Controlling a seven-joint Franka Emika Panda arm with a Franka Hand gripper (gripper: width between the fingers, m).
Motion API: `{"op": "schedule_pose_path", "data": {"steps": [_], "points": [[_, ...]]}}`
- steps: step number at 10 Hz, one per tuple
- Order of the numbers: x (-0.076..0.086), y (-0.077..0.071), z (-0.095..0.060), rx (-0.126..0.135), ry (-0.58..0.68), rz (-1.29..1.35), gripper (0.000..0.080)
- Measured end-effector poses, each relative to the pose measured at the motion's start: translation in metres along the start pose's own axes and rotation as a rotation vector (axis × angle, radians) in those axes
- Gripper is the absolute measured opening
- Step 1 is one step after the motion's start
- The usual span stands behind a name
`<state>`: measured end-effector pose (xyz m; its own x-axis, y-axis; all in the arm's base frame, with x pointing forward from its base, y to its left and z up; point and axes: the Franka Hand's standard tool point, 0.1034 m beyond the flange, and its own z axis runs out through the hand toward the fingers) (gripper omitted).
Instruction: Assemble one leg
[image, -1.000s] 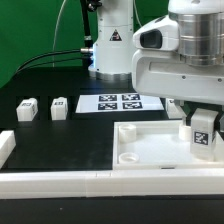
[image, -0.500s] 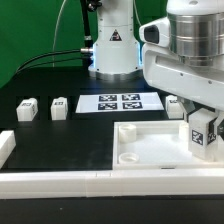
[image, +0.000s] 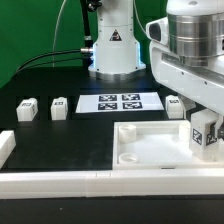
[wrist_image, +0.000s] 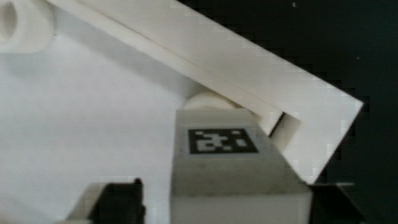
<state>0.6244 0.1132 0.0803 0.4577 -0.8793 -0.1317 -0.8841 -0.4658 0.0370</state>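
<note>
Inside the opening gripper (wrist_image: 222, 203), the leg (image: 205, 137) sits over the panel (image: 160, 146).

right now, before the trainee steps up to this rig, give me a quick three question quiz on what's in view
1. True or false: the hand is shut on a leg.
2. How many loose legs stand on the table to the exterior view's left of the marker board?
3. Where is the leg between the gripper's fingers? A) at the large panel, on its side toward the exterior view's right. B) on the marker board. C) beside the loose legs.

Key: 1 false; 2 two; 3 A.
</note>
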Motion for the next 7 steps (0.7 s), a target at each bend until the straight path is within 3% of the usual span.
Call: {"op": "schedule_pose_path", "data": {"steps": [1, 2, 3, 7], "points": [[-0.0002, -0.0001, 0.0, 0.0, 0.0, -0.023, 0.0529], [-0.0003, -0.0001, 0.0, 0.0, 0.001, -0.049, 0.0624], [-0.0001, 0.0, 0.0001, -0.001, 0.001, -0.159, 0.0642], [0.0008, -0.001, -0.0006, -0.005, 0.004, -0.671, 0.0649]]}}
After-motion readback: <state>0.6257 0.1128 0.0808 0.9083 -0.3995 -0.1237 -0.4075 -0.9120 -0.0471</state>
